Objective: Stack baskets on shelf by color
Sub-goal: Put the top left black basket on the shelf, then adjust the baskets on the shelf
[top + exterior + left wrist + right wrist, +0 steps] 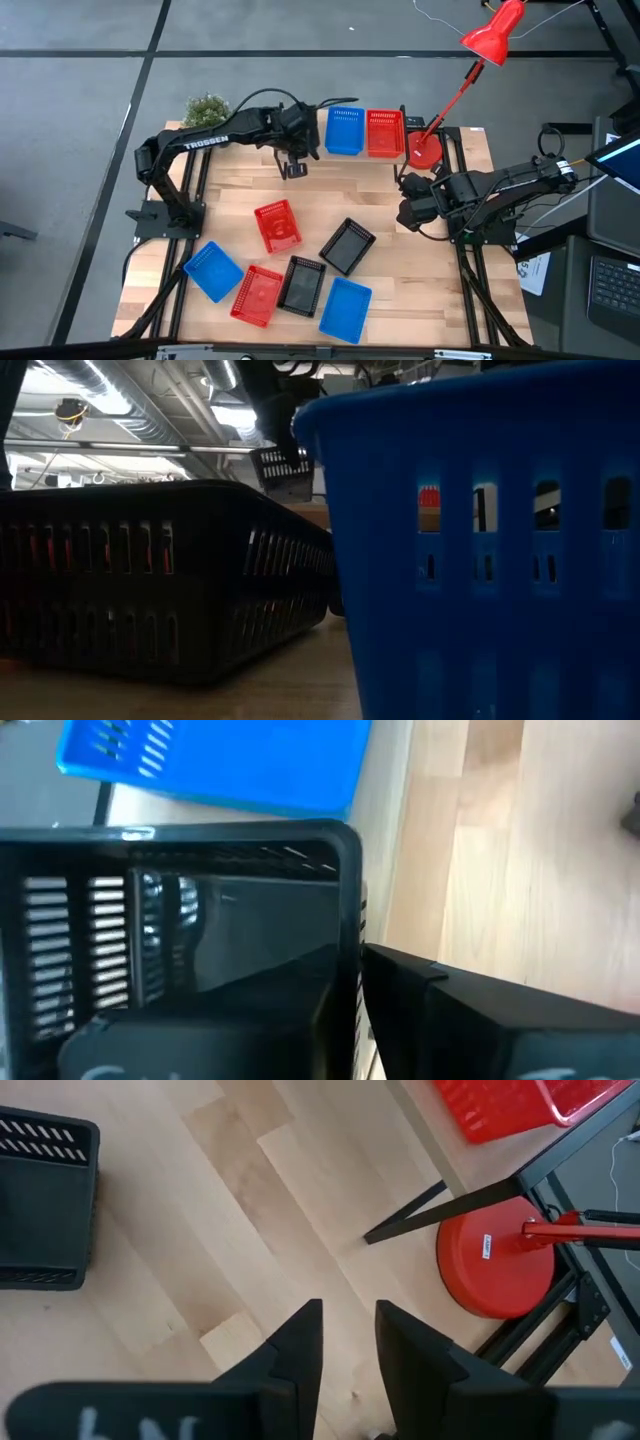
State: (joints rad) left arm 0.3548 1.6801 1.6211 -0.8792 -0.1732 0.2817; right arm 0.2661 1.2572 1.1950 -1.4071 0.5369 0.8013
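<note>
Left gripper [293,165] up at the far side of the worktop [330,205], beside the shelf [330,112], jaws clamped on the rim of a black basket [180,930] — the left wrist view shows that basket filling the space ahead of the fingers, with a blue basket [344,131] just beyond it on the shelf. The held basket is lifted clear of the worktop; in the low view it shows small and high in the background.

On the shelf: the blue basket and, touching it on the right-arm side, a red basket [385,133].

Right gripper [408,212] waits high over the worktop near its right edge, close to the round red lamp base [425,150]. Jaws narrow, a small gap between the fingers, nothing in them.

Loose on the worktop, near side — a red basket [277,226] mid-table; a black basket [347,245] tilted beside it; then a rough row: blue basket [213,271], red basket [257,295], black basket [301,285], blue basket [345,309]. The red and black in that row touch.

Small green plant [205,108] at the far left corner.
</note>
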